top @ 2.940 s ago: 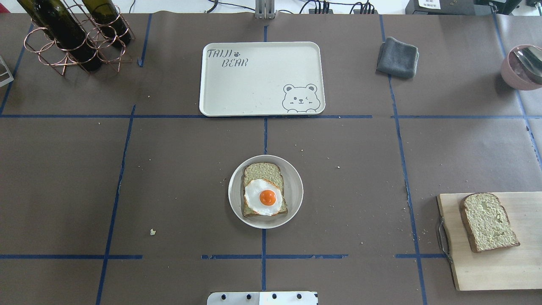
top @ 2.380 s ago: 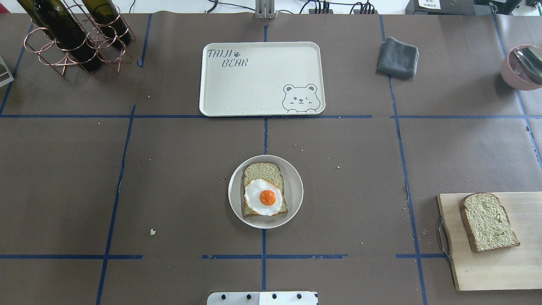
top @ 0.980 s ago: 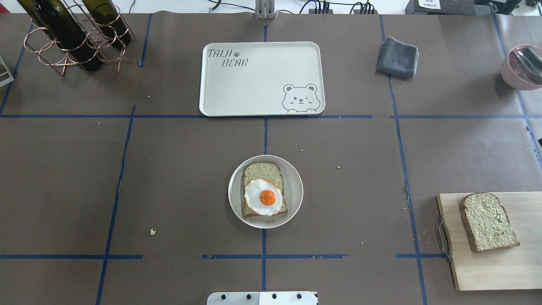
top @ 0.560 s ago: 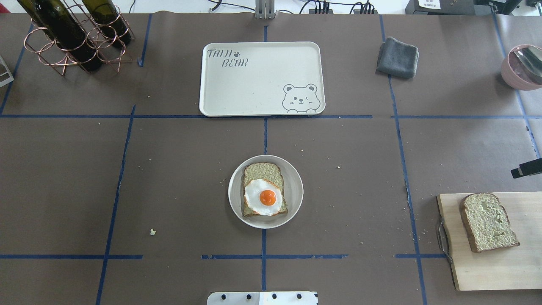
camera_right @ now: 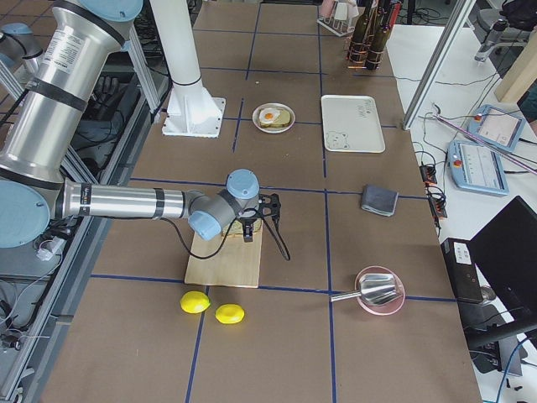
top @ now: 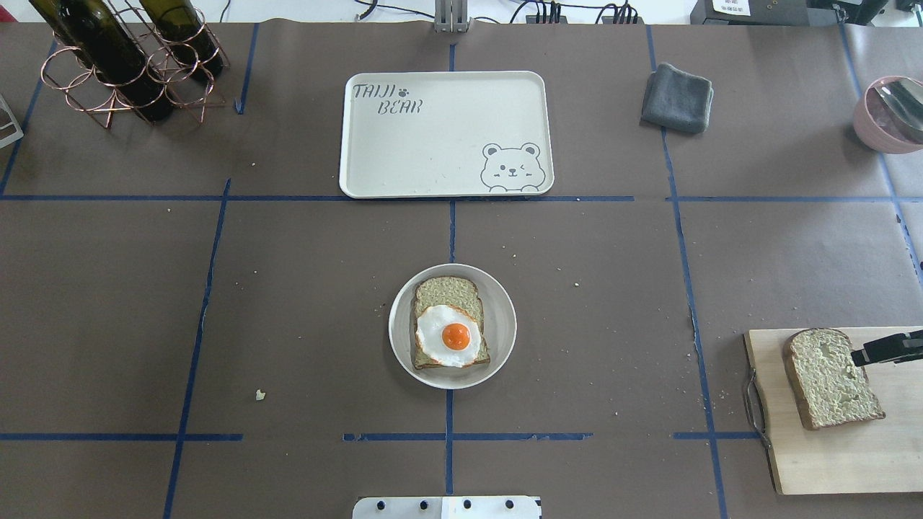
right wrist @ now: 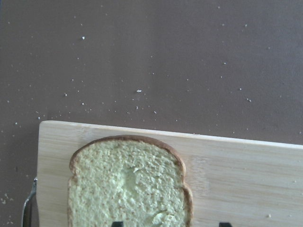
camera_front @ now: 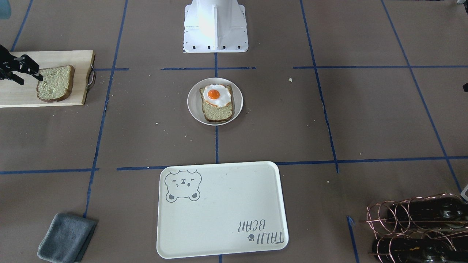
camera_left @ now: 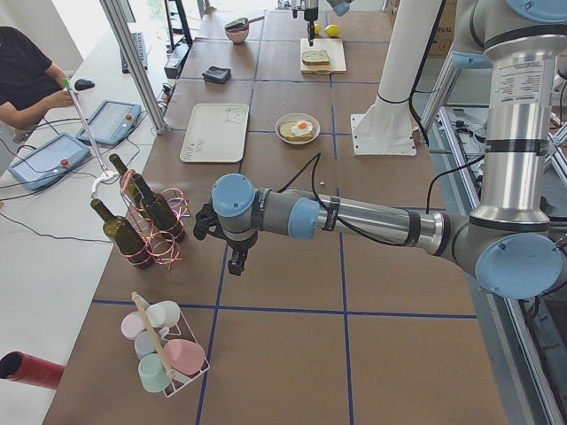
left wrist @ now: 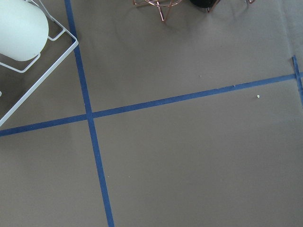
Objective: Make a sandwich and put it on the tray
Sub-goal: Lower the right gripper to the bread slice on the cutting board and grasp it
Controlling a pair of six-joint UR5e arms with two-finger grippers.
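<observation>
At the upper left of the overhead view a copper wire rack [top: 108, 79] with dark bottles is seen. The left gripper [camera_left: 236, 263] is shown only in the left side view, near that rack; its jaws are parted wide. In the upper centre the tray [top: 433, 144] is laid with its long axis across the frame, lettering at its upper left, bear face at its lower right. Below it, well apart, the half-built sandwich [top: 447, 294] is found on a round plate [top: 505, 346]: one slice, long axis up and down the frame, domed end turned toward the tray, a fried egg [top: 454, 336] over its lower half. A folded grey cloth [top: 678, 97] is placed at the upper right. At the lower right a wooden cutting board [top: 836, 461] carries the second slice [top: 826, 382], its long axis tilted from upper left to lower right, domed end uppermost. The right gripper [camera_front: 31, 80] is held over this slice's right edge, its fingers spread apart and clasping nothing. A pink bowl [top: 883, 122] is cut by the right edge. The table is covered in brown paper [top: 288, 303] marked with blue tape lines and sprinkled with crumbs. In the left side view a seated person [camera_left: 27, 80] and control tablets [camera_left: 44, 159] are seen beside the table.
</observation>
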